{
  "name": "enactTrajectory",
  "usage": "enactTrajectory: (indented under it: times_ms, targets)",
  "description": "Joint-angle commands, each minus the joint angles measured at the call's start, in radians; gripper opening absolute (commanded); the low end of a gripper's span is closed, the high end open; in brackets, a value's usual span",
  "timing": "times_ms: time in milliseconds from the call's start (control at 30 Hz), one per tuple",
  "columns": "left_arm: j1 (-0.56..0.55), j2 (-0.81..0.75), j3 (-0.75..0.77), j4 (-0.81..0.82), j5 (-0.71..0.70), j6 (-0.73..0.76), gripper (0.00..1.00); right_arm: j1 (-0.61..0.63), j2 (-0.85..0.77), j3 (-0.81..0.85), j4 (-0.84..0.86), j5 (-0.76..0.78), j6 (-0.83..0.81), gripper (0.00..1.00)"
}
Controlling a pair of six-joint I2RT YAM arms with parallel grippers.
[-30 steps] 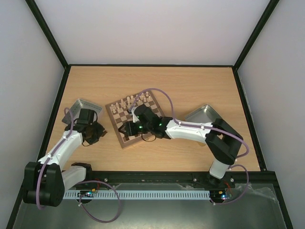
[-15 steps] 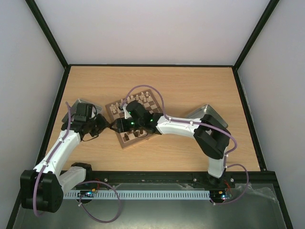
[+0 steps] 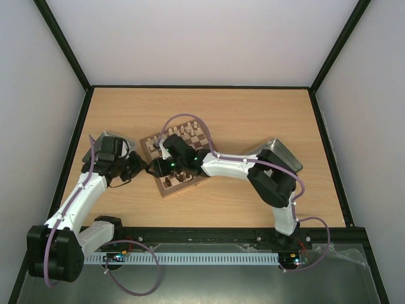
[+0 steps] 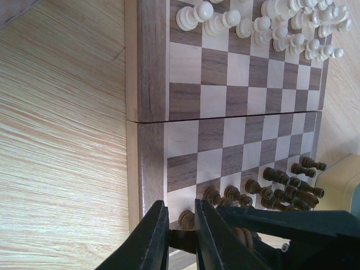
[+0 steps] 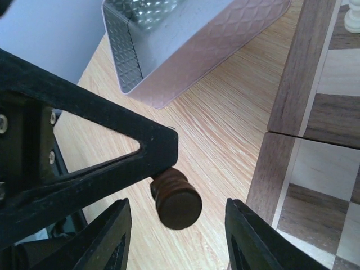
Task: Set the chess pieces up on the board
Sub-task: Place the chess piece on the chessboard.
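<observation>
Left of the board (image 4: 152, 67) we see the tray (image 5: 169, 50). Just off the board's left edge, our left gripper (image 4: 180, 205) has come nearer and pinches a dark brown piece (image 5: 177, 202) (flat round end outward). Our right gripper (image 5: 177, 207) has crossed over from the board's middle and stands spread on either side of that piece, not touching it. Cream pieces (image 4: 270, 22) line the board's far rows.
</observation>
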Motion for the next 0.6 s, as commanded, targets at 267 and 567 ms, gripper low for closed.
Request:
enactTrajectory:
  times_ms: [267,567]
  targets:
    - [-0.008,0.005,0.017,-0.012,0.030,0.019,0.16,-0.016,0.012,0.033,0.028,-0.026,-0.098,0.31]
    - [-0.012,0.007,0.018,-0.012,0.033,0.021,0.16,-0.026,0.009,0.015,0.059,-0.013,-0.113,0.28]
